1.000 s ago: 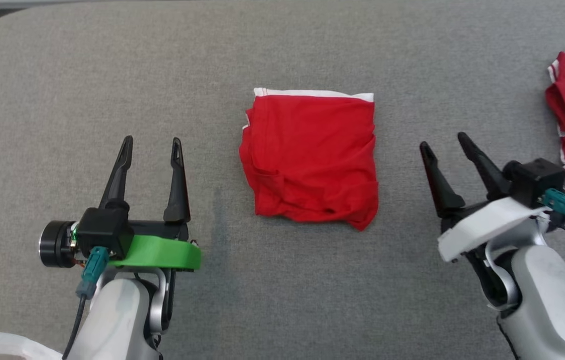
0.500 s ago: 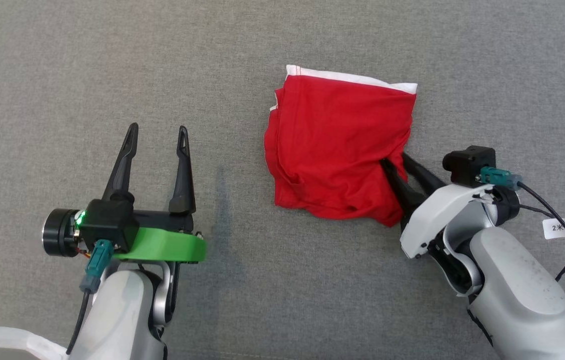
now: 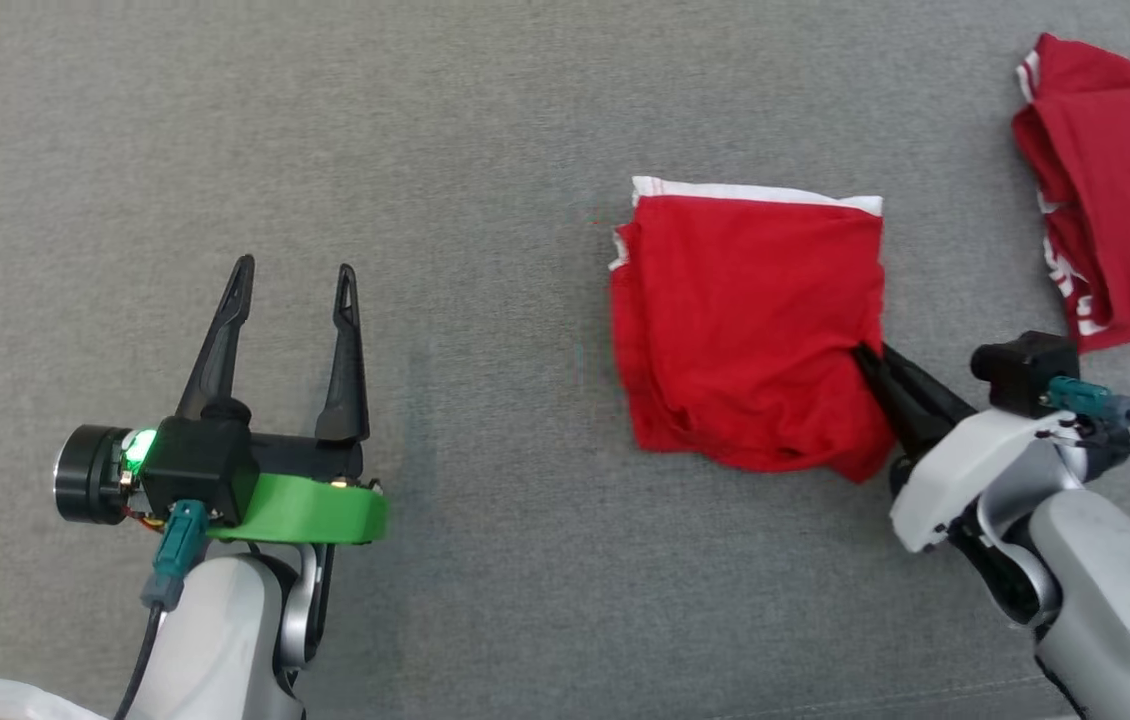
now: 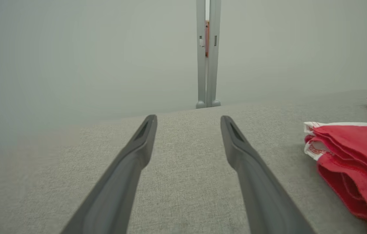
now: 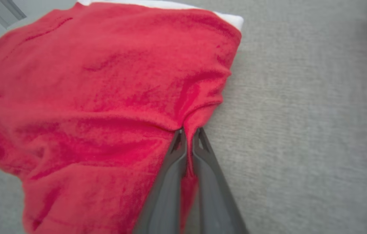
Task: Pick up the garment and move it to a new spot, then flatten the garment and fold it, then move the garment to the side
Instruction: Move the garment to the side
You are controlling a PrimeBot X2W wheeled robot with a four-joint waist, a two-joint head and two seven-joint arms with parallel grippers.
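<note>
1. On the grey bench point(image 3: 425, 150), a little toward three o'clock of the head view's middle, the folded red garment point(image 3: 750, 325) was laid flat, with its white trim point(image 3: 755, 190) turned to twelve o'clock.
2. The right claw point(image 3: 870, 355) was clamped on the garment's edge at about four o'clock of the cloth. In the right wrist view a thin ridge of fabric was pinched at the claw point(image 5: 186, 131), the two fingers pressed nearly together.
3. That edge was judged to have been chosen because it lay nearest the right arm. A grip low on the side would allow the stack to be drawn along the bench without the folds being opened.
4. The left claw point(image 3: 293, 278) was held with its fingers apart and nothing between them, well apart from the garment at nine o'clock. It was judged to be kept clear because one arm sufficed.
5. A second red garment point(image 3: 1115, 190) was seen at two o'clock of the folded one. With the folding apparently done, the sideways move was judged to be the step in hand.
6. Whether every layer was caught in the pinch could not be told, so a slipping lower layer was judged the risk.
</note>
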